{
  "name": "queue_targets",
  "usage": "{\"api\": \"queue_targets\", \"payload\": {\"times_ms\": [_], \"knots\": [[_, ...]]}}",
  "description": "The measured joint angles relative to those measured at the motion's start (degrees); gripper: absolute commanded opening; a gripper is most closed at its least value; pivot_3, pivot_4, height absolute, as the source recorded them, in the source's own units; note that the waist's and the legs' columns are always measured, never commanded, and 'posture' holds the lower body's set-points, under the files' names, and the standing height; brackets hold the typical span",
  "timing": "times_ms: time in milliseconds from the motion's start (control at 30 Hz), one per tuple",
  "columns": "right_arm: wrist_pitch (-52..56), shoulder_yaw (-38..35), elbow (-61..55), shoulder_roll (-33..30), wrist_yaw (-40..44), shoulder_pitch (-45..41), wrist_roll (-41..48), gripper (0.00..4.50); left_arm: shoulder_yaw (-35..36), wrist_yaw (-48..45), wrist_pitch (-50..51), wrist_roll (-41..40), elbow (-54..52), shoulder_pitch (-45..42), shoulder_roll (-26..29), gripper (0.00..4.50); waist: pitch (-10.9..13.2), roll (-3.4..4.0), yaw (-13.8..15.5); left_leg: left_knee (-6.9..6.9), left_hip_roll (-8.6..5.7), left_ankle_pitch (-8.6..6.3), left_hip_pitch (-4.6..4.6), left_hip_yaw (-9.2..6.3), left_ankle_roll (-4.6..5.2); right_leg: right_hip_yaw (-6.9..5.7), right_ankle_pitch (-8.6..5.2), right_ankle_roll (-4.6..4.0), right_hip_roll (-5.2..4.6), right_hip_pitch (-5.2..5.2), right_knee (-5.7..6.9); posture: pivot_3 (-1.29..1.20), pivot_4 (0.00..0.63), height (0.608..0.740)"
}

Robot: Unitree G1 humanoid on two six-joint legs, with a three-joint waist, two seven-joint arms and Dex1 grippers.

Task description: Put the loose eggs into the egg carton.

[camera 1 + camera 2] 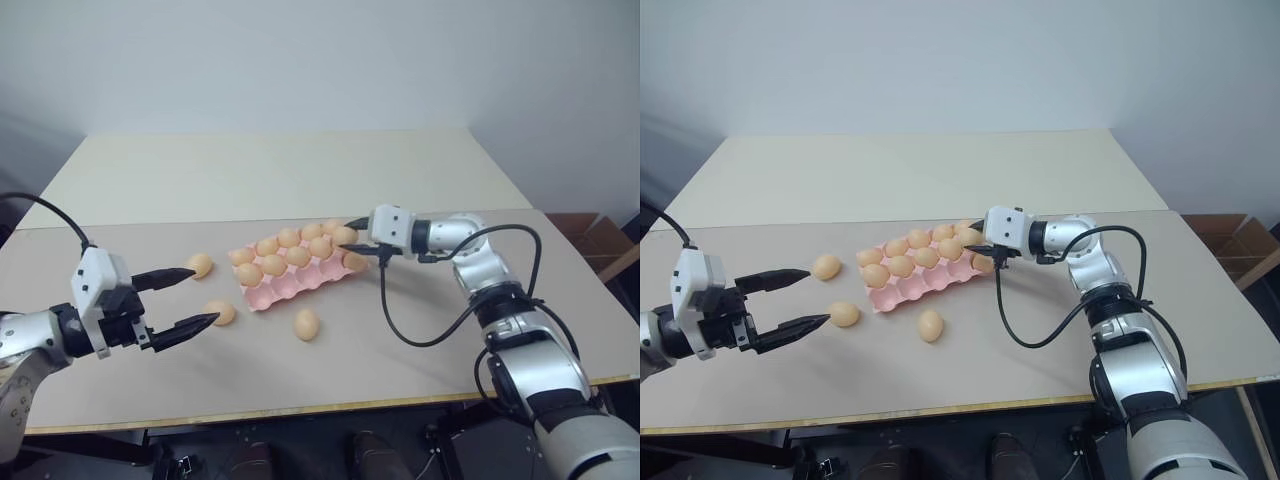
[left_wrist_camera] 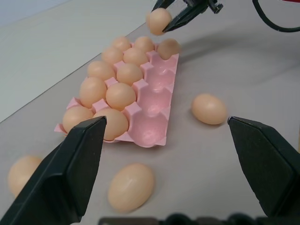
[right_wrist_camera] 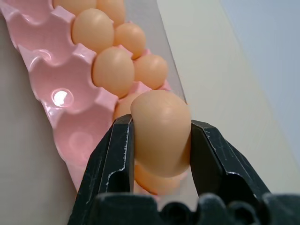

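Right hand [image 3: 161, 140] clamped on egg [image 3: 161, 131], long axis upright | left hand [image 1: 190, 297] wide open, empty

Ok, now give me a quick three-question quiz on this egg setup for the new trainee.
1. True or false: every cup of the egg carton is filled.
2. How many loose eggs lie on the table? A one, B three, C six.
3. Fill in: the right tool is shut on an ___.
Key: 1 false, several near-row cups are empty. 2 B. 3 egg.
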Motion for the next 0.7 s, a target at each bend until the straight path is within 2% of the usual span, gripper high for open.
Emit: {"api": "queue_targets", "payload": {"times_ms": [300, 467, 700], "knots": [[7.93, 3.03, -7.35, 0.93, 0.82, 3.81, -0.84, 4.47, 0.02, -0.64, -0.01, -0.02, -0.01, 0.44, 0.36, 4.50, 0.00, 0.00, 0.49, 0.01, 0.04, -0.01, -0.23, 0.09, -0.02, 0.05, 0.03, -0.06, 0.04, -0.31, 0.02, 0.00, 0.150, 0.740], [11.89, 1.72, -14.03, -1.60, 2.22, 4.59, 2.03, 4.49, 0.02, -0.74, 0.00, -0.03, -0.03, 0.64, 0.52, 4.50, 0.00, 0.00, 0.59, 0.01, 0.08, -0.01, -0.45, 0.10, -0.02, 0.06, 0.07, -0.08, 0.12, -0.52, 0.02, 0.00, 0.150, 0.740], [27.23, -8.33, -33.49, -12.93, 9.36, 13.68, 17.76, 4.49, 0.66, -2.29, -0.06, -0.01, 2.14, 0.99, 1.43, 4.50, 0.00, -0.01, 2.07, 0.01, 0.10, -0.02, -0.48, 0.13, -0.04, 0.05, 0.05, -0.09, 0.11, -0.54, -0.04, 0.00, 0.150, 0.740]]}}
